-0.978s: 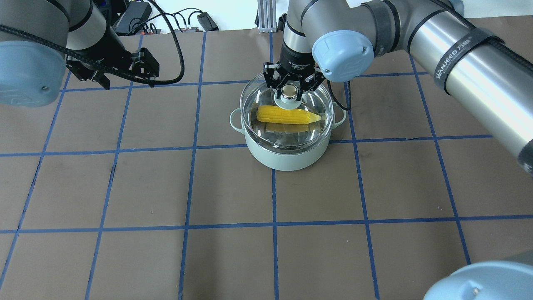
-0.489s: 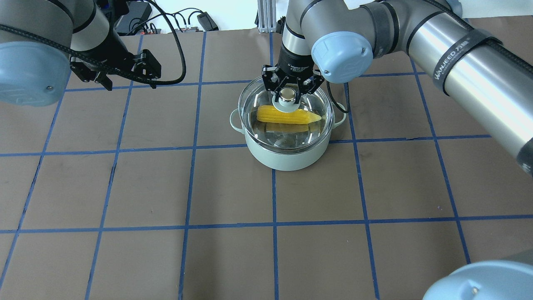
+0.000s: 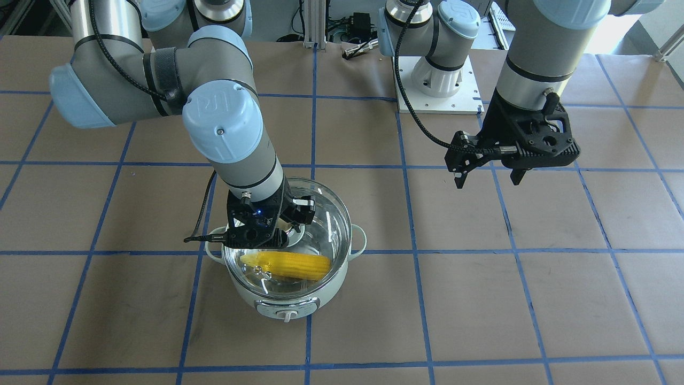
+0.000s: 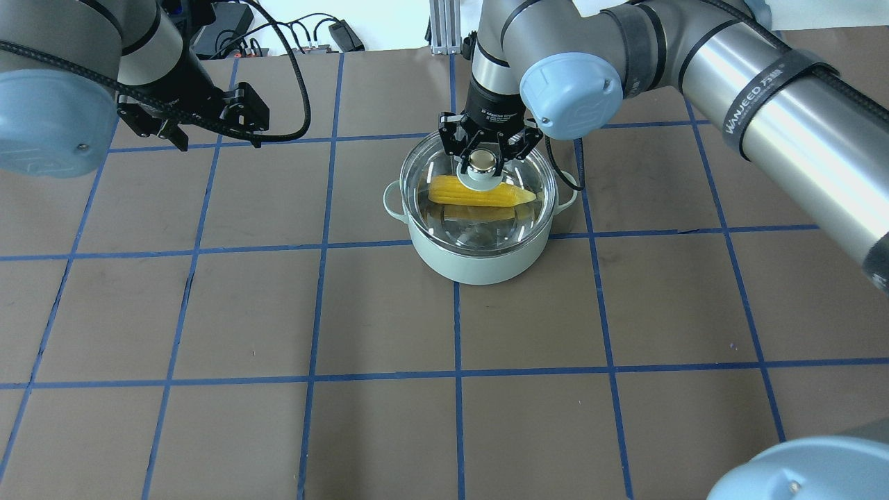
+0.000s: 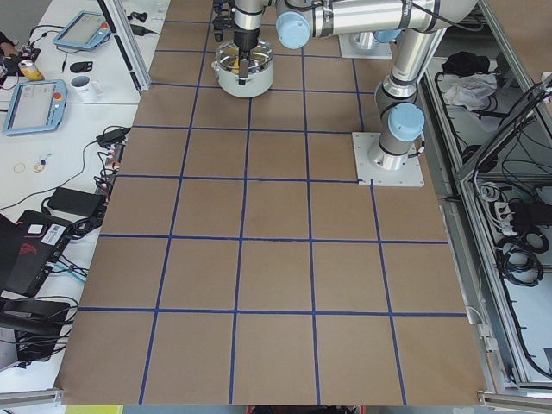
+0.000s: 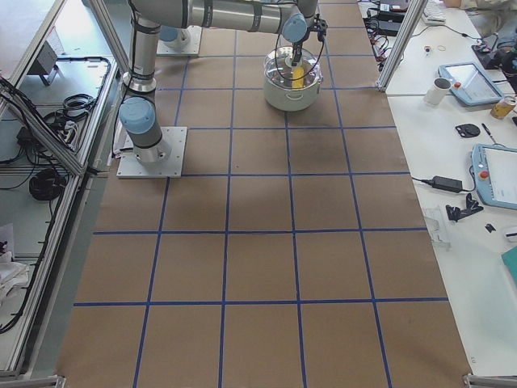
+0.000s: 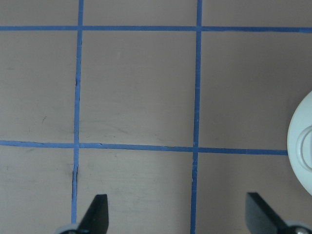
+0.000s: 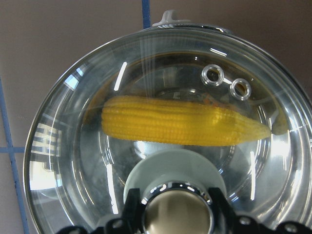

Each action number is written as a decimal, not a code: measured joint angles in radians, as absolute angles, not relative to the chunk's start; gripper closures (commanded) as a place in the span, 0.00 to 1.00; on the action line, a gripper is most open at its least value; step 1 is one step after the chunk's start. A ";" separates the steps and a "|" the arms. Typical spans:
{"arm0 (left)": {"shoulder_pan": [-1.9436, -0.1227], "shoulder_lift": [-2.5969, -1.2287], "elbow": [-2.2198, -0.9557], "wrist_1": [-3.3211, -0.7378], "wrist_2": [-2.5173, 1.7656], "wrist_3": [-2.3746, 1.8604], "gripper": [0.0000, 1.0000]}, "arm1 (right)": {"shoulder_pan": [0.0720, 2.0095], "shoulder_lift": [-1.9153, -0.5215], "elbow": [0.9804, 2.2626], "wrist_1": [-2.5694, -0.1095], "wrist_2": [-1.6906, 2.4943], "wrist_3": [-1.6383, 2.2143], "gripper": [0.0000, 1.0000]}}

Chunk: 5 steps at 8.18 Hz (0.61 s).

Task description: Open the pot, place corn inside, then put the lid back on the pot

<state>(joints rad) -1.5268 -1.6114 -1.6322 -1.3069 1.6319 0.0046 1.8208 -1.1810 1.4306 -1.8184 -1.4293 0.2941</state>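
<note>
The mint-green pot stands at the table's middle back, its knob facing away from the robot. The yellow corn lies across its steel inside and shows through the glass in the right wrist view. The clear glass lid sits over the pot's rim. My right gripper points straight down and is shut on the lid's shiny knob. My left gripper hovers open and empty over the table, well to the pot's left; its fingers stand wide apart in the left wrist view.
The brown table carries a blue tape grid. Cables and power bricks lie beyond its far edge. The right arm's long forearm spans the right back area. A pale rounded edge shows at the right of the left wrist view.
The right gripper has hardly moved and still holds the lid at the pot's rim. The left arm has shifted very slightly.
</note>
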 measured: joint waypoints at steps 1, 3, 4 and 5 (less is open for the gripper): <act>-1.527 -1.612 -1.632 -1.306 1.631 0.005 0.00 | 1.821 -1.181 1.431 -1.821 -1.430 0.291 0.97; -1.527 -1.611 -1.632 -1.307 1.630 0.005 0.00 | 1.821 -1.179 1.431 -1.827 -1.428 0.291 0.96; -1.528 -1.611 -1.632 -1.307 1.629 0.005 0.00 | 1.821 -1.177 1.433 -1.829 -1.426 0.292 0.96; -1.528 -1.611 -1.632 -1.307 1.629 0.005 0.00 | 1.821 -1.177 1.442 -1.830 -1.425 0.291 0.96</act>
